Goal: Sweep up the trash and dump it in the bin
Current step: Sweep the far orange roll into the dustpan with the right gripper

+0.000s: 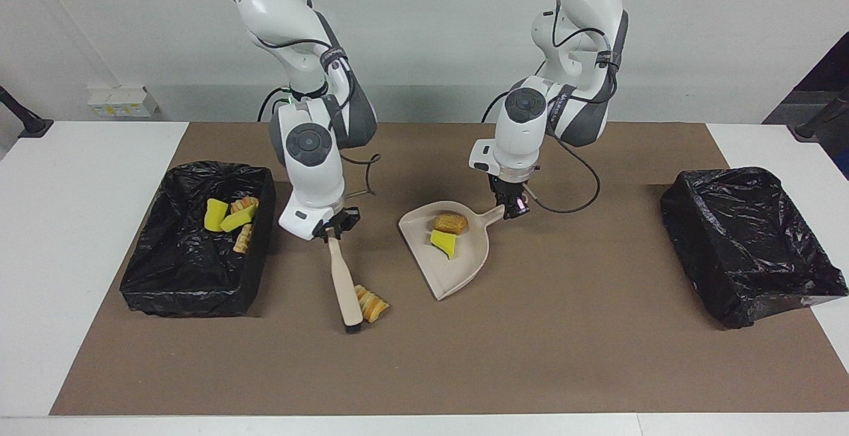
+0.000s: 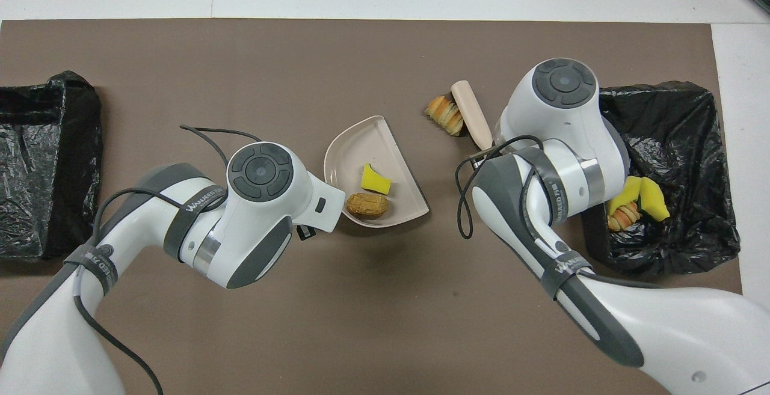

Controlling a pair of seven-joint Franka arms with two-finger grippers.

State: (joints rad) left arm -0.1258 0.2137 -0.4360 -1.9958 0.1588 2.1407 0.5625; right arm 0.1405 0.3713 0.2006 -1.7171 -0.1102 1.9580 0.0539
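Observation:
My right gripper (image 1: 329,230) is shut on the handle of a beige brush (image 1: 345,283), which slants down to the mat. The bristles touch a striped orange-tan scrap of trash (image 1: 370,303), seen from above beside the brush (image 2: 472,115) as the scrap (image 2: 445,114). My left gripper (image 1: 512,209) is shut on the handle of the beige dustpan (image 1: 457,267), which lies flat on the mat. In the dustpan (image 2: 355,148) lie a yellow sponge piece (image 2: 375,180) and a brown bread chunk (image 2: 367,205). The black-lined bin (image 1: 199,300) at the right arm's end holds several scraps.
A second black-lined bin (image 1: 749,243) sits at the left arm's end of the table. A brown mat (image 1: 530,356) covers the table's middle, with white table edges at both ends. In the overhead view both wrists hide their fingers.

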